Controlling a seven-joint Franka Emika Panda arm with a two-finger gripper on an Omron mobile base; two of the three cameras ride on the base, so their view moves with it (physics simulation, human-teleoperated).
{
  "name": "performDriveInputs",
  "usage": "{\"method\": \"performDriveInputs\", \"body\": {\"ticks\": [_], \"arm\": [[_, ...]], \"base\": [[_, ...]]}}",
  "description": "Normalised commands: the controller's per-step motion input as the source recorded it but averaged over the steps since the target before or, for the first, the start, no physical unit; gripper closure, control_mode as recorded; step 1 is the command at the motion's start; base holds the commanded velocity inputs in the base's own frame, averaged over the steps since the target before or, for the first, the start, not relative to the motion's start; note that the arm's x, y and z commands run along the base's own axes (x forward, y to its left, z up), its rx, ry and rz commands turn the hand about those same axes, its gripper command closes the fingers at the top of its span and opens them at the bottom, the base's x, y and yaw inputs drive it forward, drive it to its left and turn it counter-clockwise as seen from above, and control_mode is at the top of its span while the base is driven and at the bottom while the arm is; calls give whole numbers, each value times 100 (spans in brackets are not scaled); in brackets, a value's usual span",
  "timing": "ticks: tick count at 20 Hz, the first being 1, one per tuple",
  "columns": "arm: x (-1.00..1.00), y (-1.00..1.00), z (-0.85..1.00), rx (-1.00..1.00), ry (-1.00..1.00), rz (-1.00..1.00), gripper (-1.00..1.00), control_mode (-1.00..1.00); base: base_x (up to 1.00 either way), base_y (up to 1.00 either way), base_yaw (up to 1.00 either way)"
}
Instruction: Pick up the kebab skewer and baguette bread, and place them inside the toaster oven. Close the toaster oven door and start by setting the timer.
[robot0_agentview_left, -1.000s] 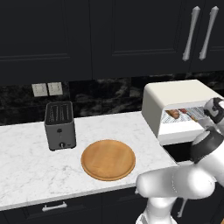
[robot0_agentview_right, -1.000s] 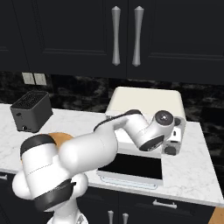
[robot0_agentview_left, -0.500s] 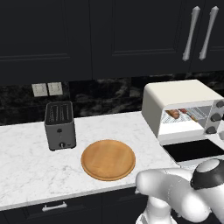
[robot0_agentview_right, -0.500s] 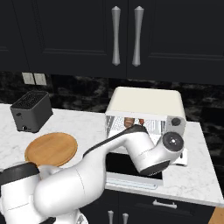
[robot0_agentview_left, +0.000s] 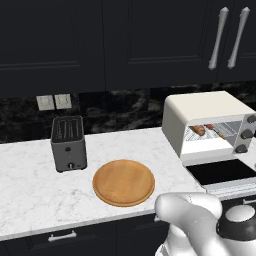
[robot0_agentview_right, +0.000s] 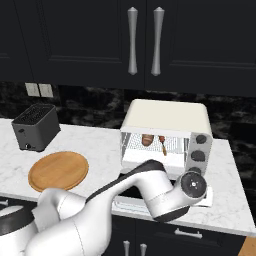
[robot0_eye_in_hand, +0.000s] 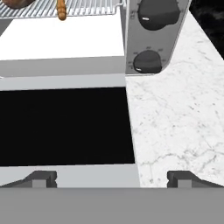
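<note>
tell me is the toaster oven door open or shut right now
Open. The toaster oven door lies folded down flat in front of the toaster oven, leaving the rack with the baguette bread and kebab skewer exposed.

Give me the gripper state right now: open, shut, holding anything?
Gripper: open, jaws spread wide, holding nothing, poised over the front edge of the lowered toaster oven door.

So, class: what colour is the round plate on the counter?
Light wooden brown; the round plate shows best in the left base view.
</note>
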Motion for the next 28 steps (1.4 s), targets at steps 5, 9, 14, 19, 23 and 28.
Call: {"method": "performDriveInputs", "body": {"ticks": [5,9,14,19,23,28], "arm": [[-32,0,-14,0,-1,0,-100,-100],[-81,0,0,0,0,0,-100,-100],[-55,11,-22,0,-14,0,-100,-100],[-3,10,-5,0,-23,0,-100,-100],[0,6,-16,0,-30,0,-100,-100],[5,5,-11,0,-25,0,-100,-100]], "base": [[0,0,0],[0,0,0],[0,0,0],[0,0,0],[0,0,0],[0,0,0]]}}
